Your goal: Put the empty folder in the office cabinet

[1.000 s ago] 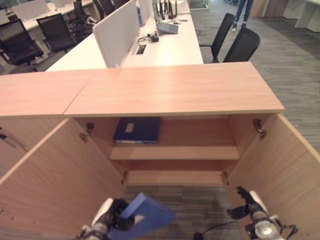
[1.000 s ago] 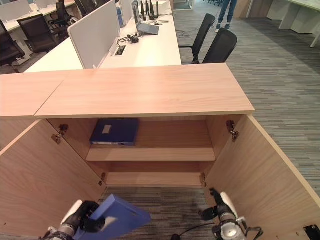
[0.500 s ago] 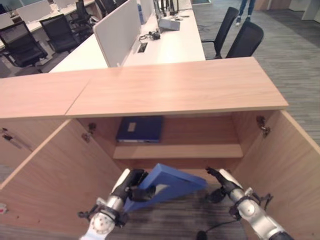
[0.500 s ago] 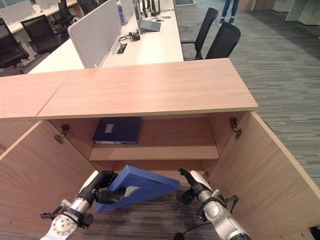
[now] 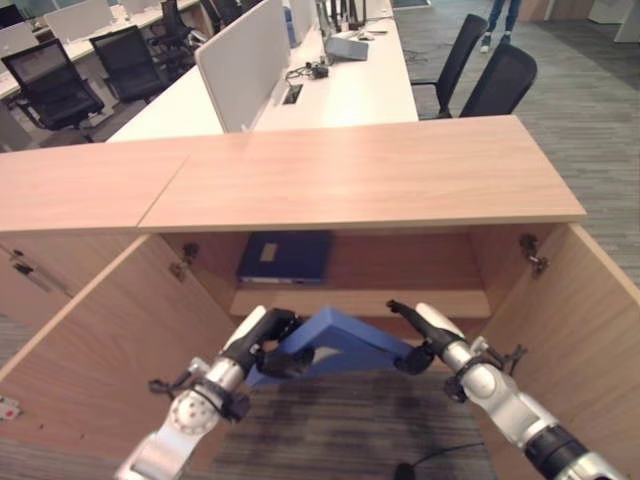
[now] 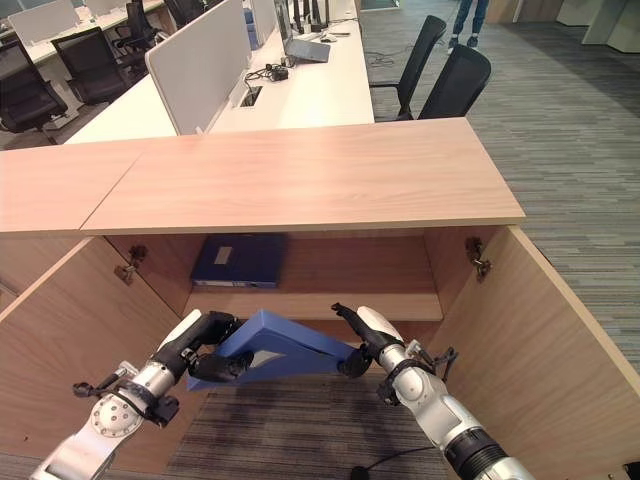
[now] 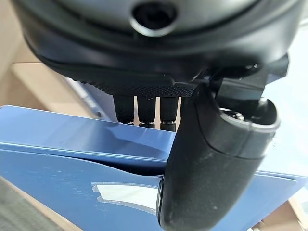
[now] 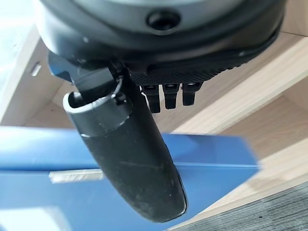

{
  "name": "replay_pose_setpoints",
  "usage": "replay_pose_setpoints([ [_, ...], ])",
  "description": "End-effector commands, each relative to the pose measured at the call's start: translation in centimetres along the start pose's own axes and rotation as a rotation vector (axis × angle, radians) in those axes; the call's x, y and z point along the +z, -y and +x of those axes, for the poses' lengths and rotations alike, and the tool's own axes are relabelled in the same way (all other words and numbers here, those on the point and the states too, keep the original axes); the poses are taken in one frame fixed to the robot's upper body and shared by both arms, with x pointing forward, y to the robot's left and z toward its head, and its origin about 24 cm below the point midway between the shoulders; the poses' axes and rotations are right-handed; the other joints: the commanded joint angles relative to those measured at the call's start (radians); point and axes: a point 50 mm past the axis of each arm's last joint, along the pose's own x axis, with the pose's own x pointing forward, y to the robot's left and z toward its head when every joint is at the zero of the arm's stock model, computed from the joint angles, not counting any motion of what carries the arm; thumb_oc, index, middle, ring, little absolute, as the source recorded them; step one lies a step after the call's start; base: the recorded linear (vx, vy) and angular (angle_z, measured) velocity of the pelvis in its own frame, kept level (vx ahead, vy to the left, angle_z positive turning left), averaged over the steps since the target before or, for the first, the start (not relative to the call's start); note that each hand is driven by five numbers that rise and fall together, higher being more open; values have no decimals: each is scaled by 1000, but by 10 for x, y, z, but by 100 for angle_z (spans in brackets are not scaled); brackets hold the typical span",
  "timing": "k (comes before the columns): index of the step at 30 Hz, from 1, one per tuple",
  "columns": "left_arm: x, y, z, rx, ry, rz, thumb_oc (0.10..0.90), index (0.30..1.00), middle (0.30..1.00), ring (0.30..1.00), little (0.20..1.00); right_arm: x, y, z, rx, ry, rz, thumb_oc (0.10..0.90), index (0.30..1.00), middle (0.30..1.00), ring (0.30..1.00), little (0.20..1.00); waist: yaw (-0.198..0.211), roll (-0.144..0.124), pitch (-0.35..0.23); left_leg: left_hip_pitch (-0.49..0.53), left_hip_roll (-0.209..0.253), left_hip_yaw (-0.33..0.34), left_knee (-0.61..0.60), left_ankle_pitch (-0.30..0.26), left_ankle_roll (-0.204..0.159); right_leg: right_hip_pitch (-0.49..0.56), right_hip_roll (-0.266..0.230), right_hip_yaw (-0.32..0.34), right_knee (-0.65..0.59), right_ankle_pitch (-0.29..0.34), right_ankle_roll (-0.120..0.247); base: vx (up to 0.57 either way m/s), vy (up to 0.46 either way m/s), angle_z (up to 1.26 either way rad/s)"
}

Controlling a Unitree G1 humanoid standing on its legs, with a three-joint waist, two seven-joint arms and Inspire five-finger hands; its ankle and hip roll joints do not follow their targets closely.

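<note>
Blue folder (image 6: 285,345) held in the air between both hands in front of the open office cabinet (image 6: 300,180), just before and below the edge of its shelf (image 6: 310,305), above the carpet. Long axis running across, left to right, the flat face tilted with the far edge raised and the near left corner dipping lowest. Left hand (image 6: 205,345) clamped on the left end, fingers over the top edge and thumb (image 7: 207,163) pressed on the lower face, as seen plainly from the left wrist. Right hand (image 6: 358,335) at the right end, thumb (image 8: 130,163) laid over the blue face and fingers reaching past the far edge; open, not pinching it, though the right wrist view leaves the fingertips hard to read. Pale label strip (image 7: 127,195) on the folder's face, visible from the wrists and also from the head; nothing legible on it. Second blue folder (image 6: 240,260) lying flat at the left of the shelf, with a pale label likewise unreadable. Both cabinet doors (image 6: 90,330) swung wide. Beyond the cabinet top, white desks (image 5: 330,90) with a divider screen, black chairs (image 5: 495,80), and a person's legs (image 5: 500,18) at the far edge.
</note>
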Motion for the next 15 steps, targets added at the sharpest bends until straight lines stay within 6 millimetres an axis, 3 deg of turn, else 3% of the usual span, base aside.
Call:
replay_pose_setpoints([
  [1,89,-18,9,-16,473,-5,400,300,300,300,300,74,27,17,-62,339,-38,800,900,900,900,900,2,-72,-56,-20,-11,-75,-6,-73,-47,90,-64,-33,8,-92,73,0,0,0],
  [4,99,-19,10,-20,521,-14,400,300,300,300,300,76,21,19,-30,346,-20,800,900,900,900,900,1,-74,-59,-20,-12,-76,-6,-73,-48,91,-63,-35,8,-93,73,0,0,0],
  [9,121,-24,15,29,616,131,400,300,300,300,300,76,-15,21,135,326,78,800,900,900,900,900,0,-83,-64,-19,-11,-75,-6,-75,-52,93,-63,-37,8,-95,74,0,0,0],
  [12,132,-25,15,40,662,184,400,300,300,300,300,75,-26,20,200,317,103,800,900,900,900,900,2,-87,-66,-17,-11,-75,-6,-76,-53,93,-64,-37,8,-96,74,0,0,0],
  [13,135,-25,14,35,679,188,400,300,300,300,300,74,-30,20,222,312,105,772,858,858,858,858,2,-87,-67,-17,-11,-75,-6,-76,-53,93,-63,-38,8,-96,75,0,0,0],
  [14,145,-24,12,17,726,181,400,300,300,300,300,74,-34,23,248,302,96,400,300,300,300,300,5,-87,-67,-17,-10,-75,-6,-76,-54,95,-64,-40,8,-96,75,0,0,0],
  [15,145,-24,12,17,726,182,400,300,300,300,300,74,-34,23,248,303,96,400,300,300,300,300,5,-87,-66,-17,-10,-75,-6,-76,-54,95,-64,-40,8,-96,75,0,0,0],
])
